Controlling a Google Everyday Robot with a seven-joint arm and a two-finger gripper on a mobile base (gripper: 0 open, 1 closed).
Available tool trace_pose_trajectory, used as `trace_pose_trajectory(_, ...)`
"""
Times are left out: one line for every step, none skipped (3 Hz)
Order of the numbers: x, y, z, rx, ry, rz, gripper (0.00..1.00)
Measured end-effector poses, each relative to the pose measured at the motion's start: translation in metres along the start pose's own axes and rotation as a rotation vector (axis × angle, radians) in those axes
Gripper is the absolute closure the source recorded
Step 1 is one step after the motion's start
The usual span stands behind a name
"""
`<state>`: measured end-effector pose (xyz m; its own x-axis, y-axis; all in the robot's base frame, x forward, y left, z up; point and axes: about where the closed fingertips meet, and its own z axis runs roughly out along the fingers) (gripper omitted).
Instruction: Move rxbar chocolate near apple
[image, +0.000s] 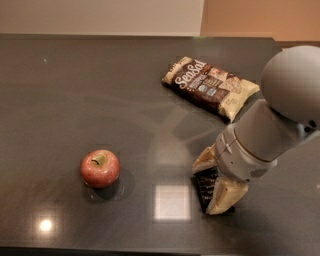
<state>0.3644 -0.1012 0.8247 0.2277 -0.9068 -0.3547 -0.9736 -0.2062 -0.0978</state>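
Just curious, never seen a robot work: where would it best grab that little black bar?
Probably from above, pinching the rxbar chocolate across its narrow width. It lies flat on the table, so only its long edges offer a hold. The gripper sits right over it.

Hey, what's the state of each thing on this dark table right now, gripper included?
Round red apple: upright, stem dimple up, alone at front left, untouched.
Small black wrapped rxbar chocolate: flat on the dark table, at the gripper, well apart from the apple.
Brown-and-cream Sea Salt snack bag: lying flat, label up, back right.
Gripper: lowered onto the rxbar chocolate, front right.
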Motion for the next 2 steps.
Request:
trace_pose_trajectory(-0.024, -0.010, -0.010, 0.000, -0.027, -0.028, 1.00)
trace_pose_trajectory(-0.059, -0.024, -0.016, -0.002, -0.062, -0.068, 1.00)
